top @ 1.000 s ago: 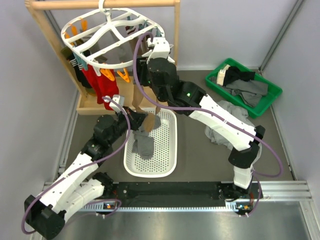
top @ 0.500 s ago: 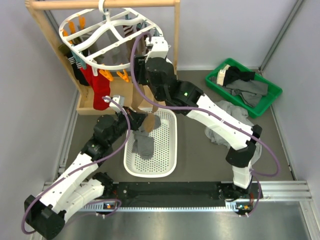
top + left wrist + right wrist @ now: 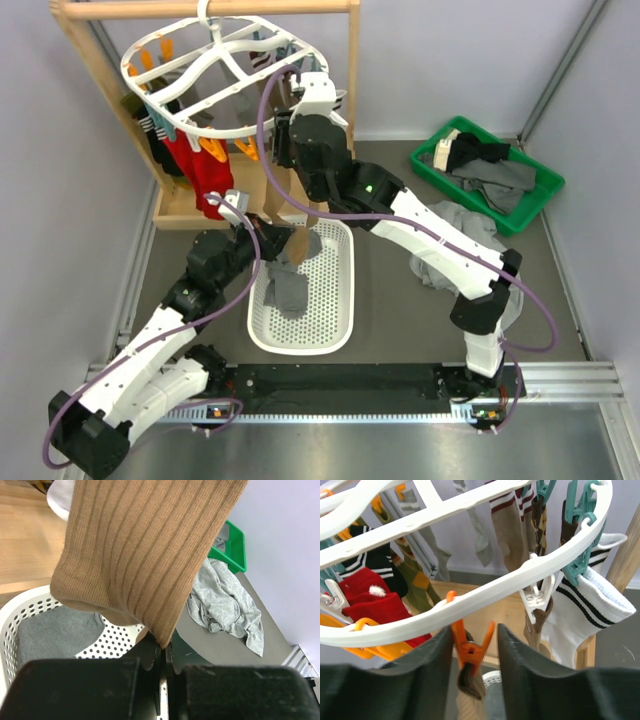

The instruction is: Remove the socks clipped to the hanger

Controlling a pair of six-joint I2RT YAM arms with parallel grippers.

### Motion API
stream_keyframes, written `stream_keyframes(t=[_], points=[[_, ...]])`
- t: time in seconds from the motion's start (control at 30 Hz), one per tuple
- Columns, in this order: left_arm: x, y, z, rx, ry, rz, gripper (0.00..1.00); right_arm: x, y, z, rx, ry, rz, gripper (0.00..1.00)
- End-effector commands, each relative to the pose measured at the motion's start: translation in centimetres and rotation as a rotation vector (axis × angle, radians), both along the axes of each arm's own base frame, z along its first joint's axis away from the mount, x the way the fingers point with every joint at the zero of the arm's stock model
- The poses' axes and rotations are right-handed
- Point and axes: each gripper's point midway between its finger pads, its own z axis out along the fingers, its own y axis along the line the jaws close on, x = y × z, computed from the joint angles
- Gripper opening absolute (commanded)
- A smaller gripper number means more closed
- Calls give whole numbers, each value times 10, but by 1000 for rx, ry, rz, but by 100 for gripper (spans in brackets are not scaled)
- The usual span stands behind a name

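Brown sock: hangs down from the hanger, its top held in an orange clip on the near rim. Its lower end reaches just over the white basket.
Left end effector: fingers pressed together partway down the brown sock.
Right end effector: fingers apart, one on each side of the orange clip and right beside its wings; I cannot tell whether they press them.
Other socks: red, black with white stripes and white with black stripes, all clipped around the rim.
Hanger support: hooked over the wooden rail stand.
Basket: on the table – a grey sock lies in it.
Right side of the table: a grey garment and, beyond it, a green bin with clothes.
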Motion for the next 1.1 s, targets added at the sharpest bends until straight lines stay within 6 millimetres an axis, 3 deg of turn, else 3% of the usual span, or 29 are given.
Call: stream_keyframes(t=[0.0, 0.13, 0.4, 0.57, 0.6, 0.7, 0.73, 0.8, 0.87, 1.07], points=[[-2, 2, 22, -27, -56, -1, 0, -1, 5, 25, 60, -62, -8, 26], [-2, 3, 18, -23, -44, 5, 0, -1, 2, 30, 72, -71, -12, 1], [-11, 4, -10, -17, 36, -7, 0, -9, 4, 33, 107, -59, 33, 0], [-24, -1, -45, -41, 120, -50, 3, -16, 6, 37, 163, -43, 69, 0], [-27, -1, -57, -43, 150, -50, 7, -17, 6, 38, 172, -40, 75, 0], [-30, 0, -66, -48, 160, -50, 41, -22, 7, 45, 206, -36, 101, 0], [-28, 1, -65, -47, 149, -39, 63, -24, 9, 48, 222, -32, 115, 0], [-21, 6, -55, -34, 107, -7, 87, -27, 7, 54, 245, -32, 126, 0], [-11, 13, -48, -14, 72, 49, 95, -30, 7, 57, 267, -25, 138, 0], [22, 16, -14, 7, -22, 139, 98, -36, 4, 65, 302, -19, 159, 0]])
